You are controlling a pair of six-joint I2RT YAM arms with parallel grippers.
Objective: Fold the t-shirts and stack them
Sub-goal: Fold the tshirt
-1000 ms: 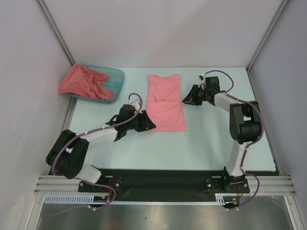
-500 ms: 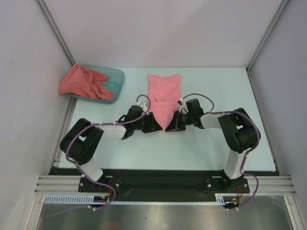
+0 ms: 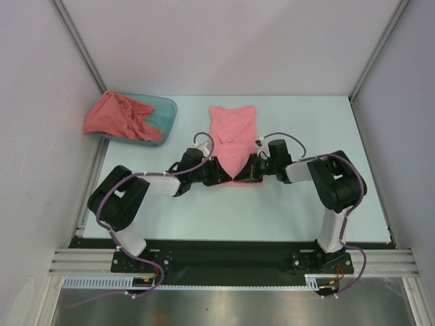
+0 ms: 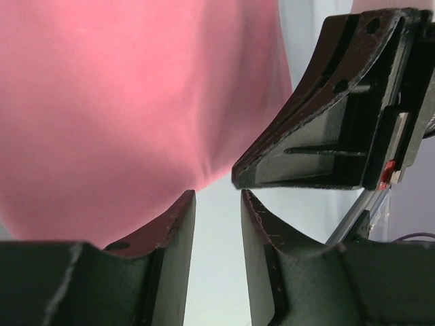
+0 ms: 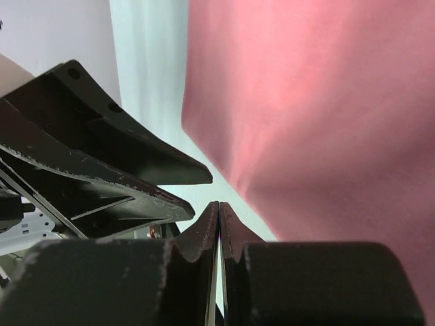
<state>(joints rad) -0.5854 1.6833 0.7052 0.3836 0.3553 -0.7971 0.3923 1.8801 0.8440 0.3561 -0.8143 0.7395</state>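
Top external view: I see the salmon-pink t-shirt (image 3: 233, 132) lying mid-table (image 3: 306, 204). One end points to the far edge and its near end is a wide hem partly covered by my two grippers.
Coral-red t-shirt (image 3: 119, 115): crumpled in the teal tub (image 3: 168, 109) at the far left corner, hanging over the tub's left rim.
Left gripper (image 3: 219, 174): low at the left side of the pink hem. On its wrist camera the fingers (image 4: 170, 238) stand slightly apart, released, with pale table showing in the gap and the cloth edge just beyond them.
Right gripper (image 3: 249, 171): low at the right side of the hem, clenched, with its fingers (image 5: 197, 238) pressed flat together. The pink cloth lies just beside them, and I cannot tell whether a fold is pinched.
Spacing: the two grippers face each other, close together.
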